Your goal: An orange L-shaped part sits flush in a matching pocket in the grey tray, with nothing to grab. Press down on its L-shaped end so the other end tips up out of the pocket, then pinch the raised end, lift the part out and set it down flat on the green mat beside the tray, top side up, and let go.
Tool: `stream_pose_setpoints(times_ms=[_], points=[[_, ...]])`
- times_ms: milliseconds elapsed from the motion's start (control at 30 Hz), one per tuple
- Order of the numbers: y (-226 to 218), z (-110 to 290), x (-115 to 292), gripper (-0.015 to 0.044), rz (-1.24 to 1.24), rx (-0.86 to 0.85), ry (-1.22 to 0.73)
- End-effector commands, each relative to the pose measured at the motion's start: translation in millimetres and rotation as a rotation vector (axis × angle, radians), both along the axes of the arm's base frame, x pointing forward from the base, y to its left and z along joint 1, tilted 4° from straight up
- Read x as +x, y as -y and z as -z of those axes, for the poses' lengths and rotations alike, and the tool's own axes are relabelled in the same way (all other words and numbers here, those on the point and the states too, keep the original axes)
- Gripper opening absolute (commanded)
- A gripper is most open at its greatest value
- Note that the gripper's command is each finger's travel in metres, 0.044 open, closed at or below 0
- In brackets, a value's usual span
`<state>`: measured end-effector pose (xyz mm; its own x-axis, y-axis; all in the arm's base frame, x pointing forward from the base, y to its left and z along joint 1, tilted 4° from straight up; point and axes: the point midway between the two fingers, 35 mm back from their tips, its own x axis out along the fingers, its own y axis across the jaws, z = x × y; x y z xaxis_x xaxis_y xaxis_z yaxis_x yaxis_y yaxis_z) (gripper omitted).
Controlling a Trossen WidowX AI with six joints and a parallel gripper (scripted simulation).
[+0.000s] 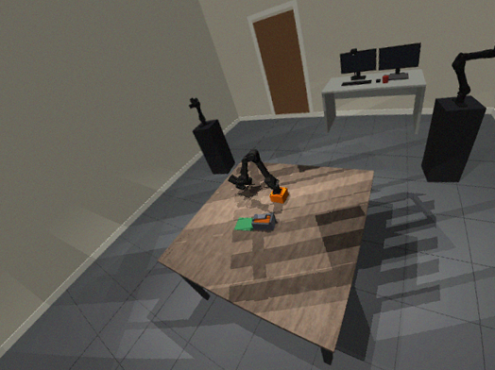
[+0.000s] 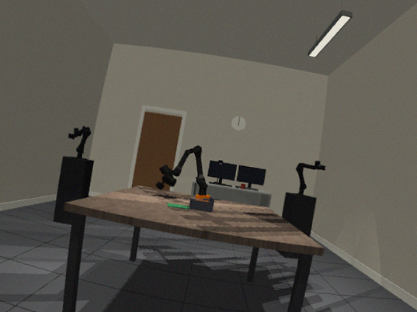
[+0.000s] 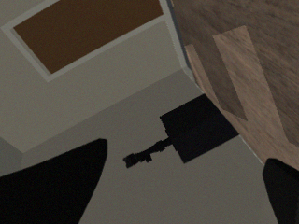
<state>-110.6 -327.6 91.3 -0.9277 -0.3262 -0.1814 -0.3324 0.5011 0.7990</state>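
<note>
The grey tray (image 1: 267,226) (image 2: 201,204) stands near the middle of the wooden table. The orange L-shaped part (image 1: 260,220) lies in its pocket; it is too small to tell whether it sits flush. The green mat (image 1: 244,224) (image 2: 177,205) lies flat against the tray's left side. My gripper (image 1: 239,182) (image 2: 162,181) (image 3: 186,157) is open and empty. It hangs above the table's far left part, well behind the mat and apart from the tray. In the wrist view it faces the wall and the door, and the tray, part and mat do not show there.
The arm's orange base (image 1: 279,195) stands on the table behind the tray. Two black pedestals with arms (image 1: 214,146) (image 1: 450,137) stand on the floor beyond the table. A desk with monitors (image 1: 371,86) is at the back wall.
</note>
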Motion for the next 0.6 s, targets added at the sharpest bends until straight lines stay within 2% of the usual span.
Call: stream_pose_setpoints(times_ms=[0,100,233,400,567], points=[[0.8,0.3,1.5,0.0374,-0.008,0.009,0.000],[10.0,3.7,18.0,0.0295,-0.097,0.085,0.002],[27.9,6.9,60.5,0.0190,-0.308,0.301,-0.036],[39.2,15.4,158.9,0.0180,-0.755,0.742,-0.215],[23.0,17.7,236.1,0.0180,-1.094,1.021,-0.437]])
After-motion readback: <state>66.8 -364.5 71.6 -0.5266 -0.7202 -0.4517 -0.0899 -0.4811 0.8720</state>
